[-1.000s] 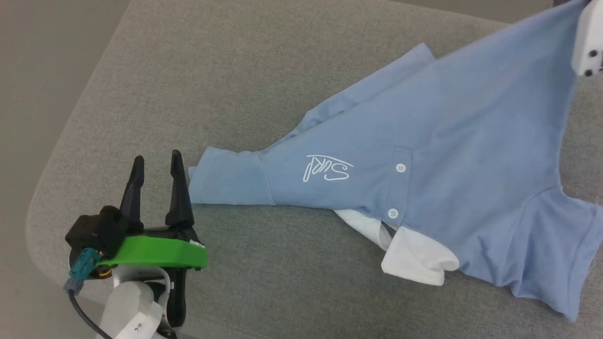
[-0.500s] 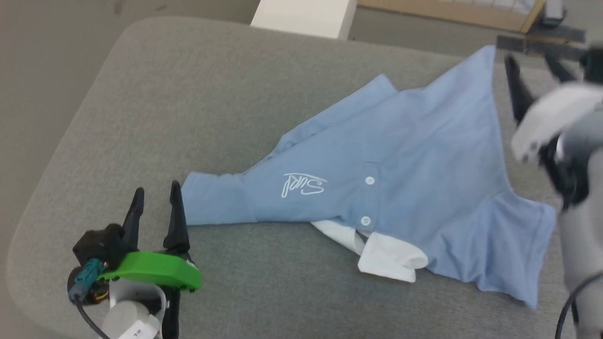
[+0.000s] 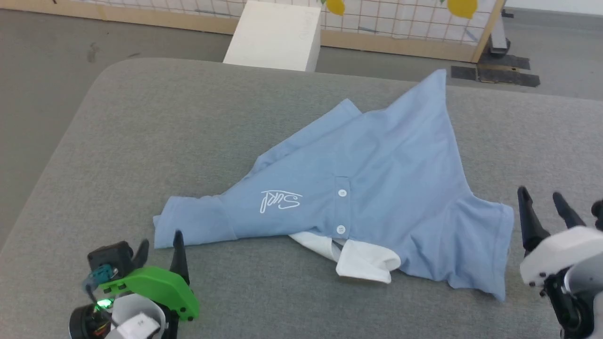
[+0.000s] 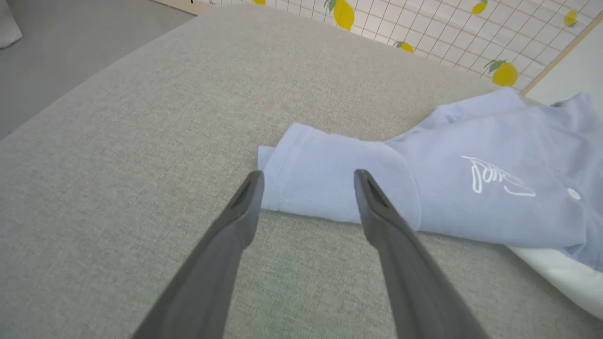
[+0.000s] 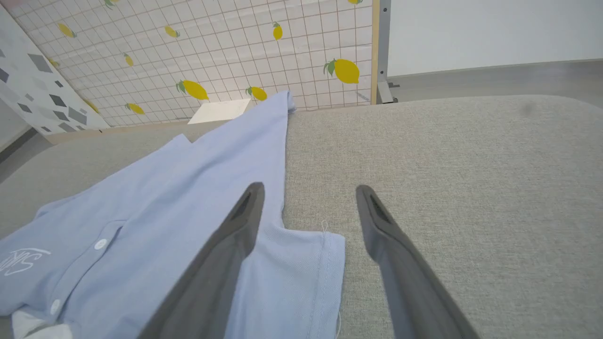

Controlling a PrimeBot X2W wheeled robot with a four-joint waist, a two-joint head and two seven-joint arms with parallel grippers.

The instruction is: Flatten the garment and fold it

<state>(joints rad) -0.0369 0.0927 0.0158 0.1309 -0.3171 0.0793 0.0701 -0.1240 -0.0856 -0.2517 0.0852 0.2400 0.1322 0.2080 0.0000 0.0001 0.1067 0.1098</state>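
Status: garment point(image 3: 377, 188) is on the grey cushion point(image 3: 141, 141), front up, mid head view, running from 8 o'clock to a hem corner at 1 o'clock. My read is that flattening is only partly done. The body is pulled into a triangle, an extra layer shows along the 10 o'clock edge, and the collar point(image 3: 362, 266) is bunched out at 6 o'clock. No fold is made yet, so squaring the body and all the folding are left. Left gripper point(image 3: 161, 239) is at 7 o'clock, fingers apart and empty, tips just short of the near sleeve point(image 3: 193, 228). Right gripper point(image 3: 539, 194) is at 4 o'clock, fingers apart and empty, beside the other sleeve point(image 3: 485, 245); can't tell if it touches. Count: one garment, two sleeves, one collar, two buttons point(image 3: 342, 192), one logo point(image 3: 280, 201), two grippers.
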